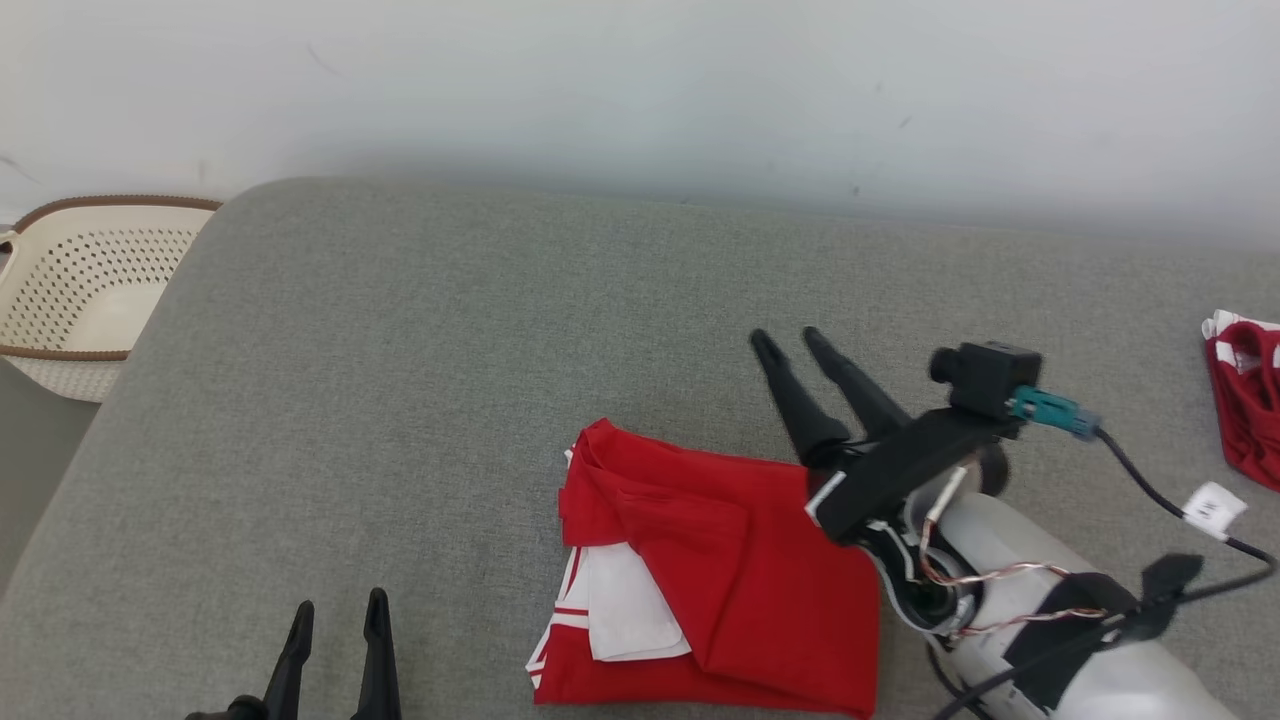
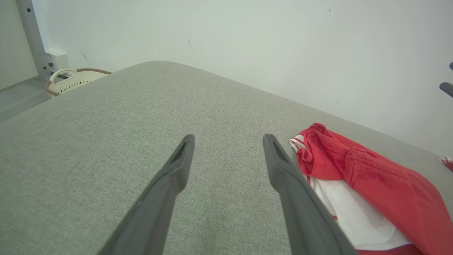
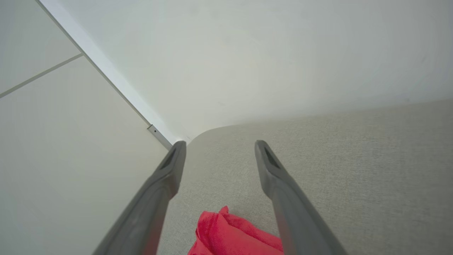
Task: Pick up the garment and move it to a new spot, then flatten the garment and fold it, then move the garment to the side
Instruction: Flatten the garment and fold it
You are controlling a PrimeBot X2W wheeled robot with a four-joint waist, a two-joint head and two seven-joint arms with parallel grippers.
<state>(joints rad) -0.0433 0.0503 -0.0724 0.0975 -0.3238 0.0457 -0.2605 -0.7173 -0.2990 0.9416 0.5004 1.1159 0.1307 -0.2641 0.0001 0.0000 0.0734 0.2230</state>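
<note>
The garment (image 1: 715,575) is red with white stripes and a white inner panel, and it lies folded into a rough rectangle on the grey cushioned surface (image 1: 450,350) near the front. My right gripper (image 1: 790,340) hovers open just past the garment's far right corner, with nothing between its fingers. From the right wrist, a red corner of the garment (image 3: 226,235) shows low between the fingers of the right gripper (image 3: 219,143). At the lower left, my left gripper (image 1: 338,605) stands open and apart from the cloth. In the left wrist view the garment (image 2: 368,177) lies right of the left gripper (image 2: 228,136).
A cream perforated basket (image 1: 75,290) with a brown rim stands off the surface's left edge. Another red and white piece of cloth (image 1: 1245,395) lies at the far right edge. A pale wall runs behind the surface.
</note>
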